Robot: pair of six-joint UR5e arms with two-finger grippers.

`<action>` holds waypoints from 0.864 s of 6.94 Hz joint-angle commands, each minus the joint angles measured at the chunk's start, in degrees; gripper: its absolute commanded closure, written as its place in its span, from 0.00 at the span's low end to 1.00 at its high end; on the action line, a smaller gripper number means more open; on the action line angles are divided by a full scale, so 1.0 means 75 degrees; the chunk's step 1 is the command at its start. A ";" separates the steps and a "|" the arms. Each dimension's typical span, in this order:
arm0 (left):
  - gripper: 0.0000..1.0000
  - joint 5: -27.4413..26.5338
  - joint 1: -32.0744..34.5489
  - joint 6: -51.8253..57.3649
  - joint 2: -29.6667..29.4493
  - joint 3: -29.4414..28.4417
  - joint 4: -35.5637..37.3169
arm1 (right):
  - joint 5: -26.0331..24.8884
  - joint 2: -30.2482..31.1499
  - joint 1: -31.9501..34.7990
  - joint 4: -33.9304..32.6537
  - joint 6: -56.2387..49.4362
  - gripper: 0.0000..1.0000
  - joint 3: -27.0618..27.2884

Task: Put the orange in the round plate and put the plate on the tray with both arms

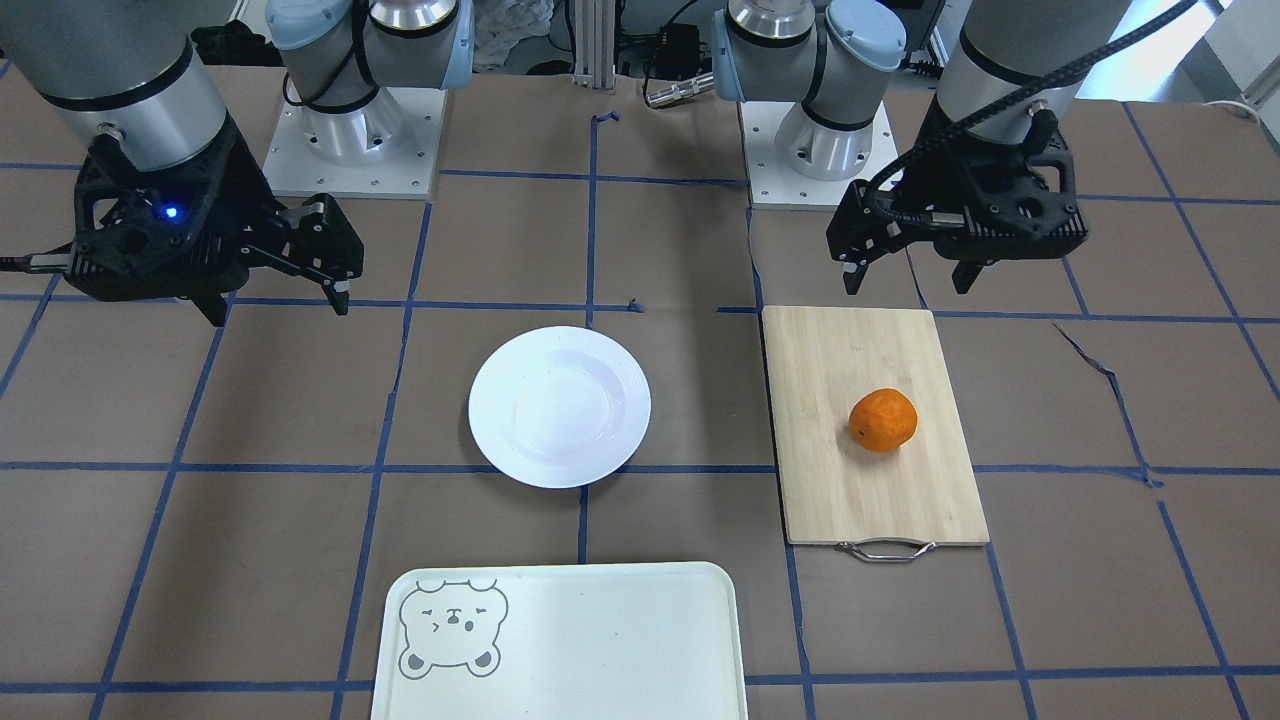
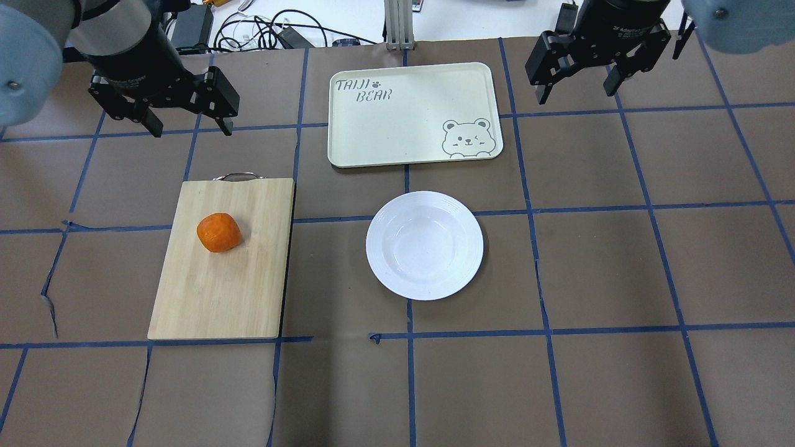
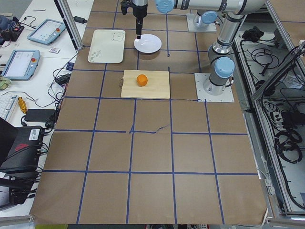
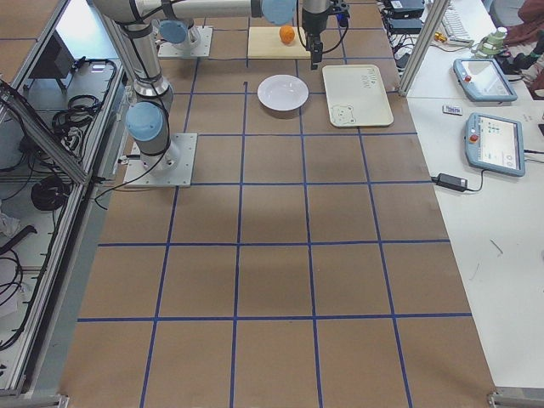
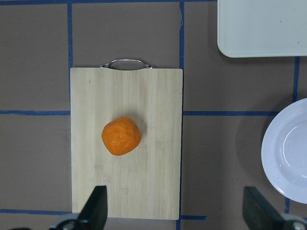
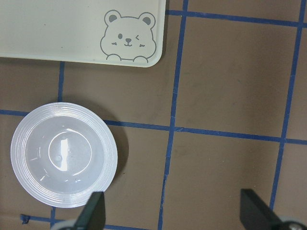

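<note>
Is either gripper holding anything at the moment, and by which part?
Nothing is held: the left gripper and right gripper are open and empty; the orange lies free.

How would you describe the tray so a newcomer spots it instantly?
On the brown table gridded with blue tape, look past the round plate, away from the robot. The tray is the pale cream rectangle with a grey bear face in one corner; the bamboo cutting board has a metal handle.
</note>
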State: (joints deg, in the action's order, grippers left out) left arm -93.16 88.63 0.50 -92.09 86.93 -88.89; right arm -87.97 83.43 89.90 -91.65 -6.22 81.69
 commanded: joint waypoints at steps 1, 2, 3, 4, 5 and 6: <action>0.00 -0.0036 -0.0040 0.0004 -0.0061 0.0070 0.0016 | -0.0013 -0.0002 -0.0010 -0.0003 0.0008 0.00 0.0006; 0.00 -0.0024 -0.0110 0.0016 -0.0049 0.0070 -0.0008 | -0.0025 -0.0002 -0.0033 -0.0014 -0.0015 0.00 0.0017; 0.00 -0.0024 -0.0192 0.0039 -0.0049 0.0093 -0.0054 | 0.0010 -0.0002 0.0014 -0.0003 0.0008 0.00 0.0018; 0.00 0.0185 -0.0227 0.0028 -0.0107 0.0116 -0.0055 | -0.0001 -0.0002 0.0002 0.0009 -0.0003 0.00 0.0018; 0.00 0.0326 -0.0413 0.0086 -0.0212 0.0117 -0.0055 | -0.0013 -0.0002 0.0002 -0.0003 -0.0015 0.00 0.0018; 0.00 0.0327 -0.0740 0.0284 -0.0526 0.0198 -0.0043 | -0.0013 -0.0014 0.0002 -0.0003 -0.0015 0.00 0.0029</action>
State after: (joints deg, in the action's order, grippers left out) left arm -91.19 85.32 1.43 -94.04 87.94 -89.26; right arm -88.03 83.37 89.91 -91.65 -6.29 81.86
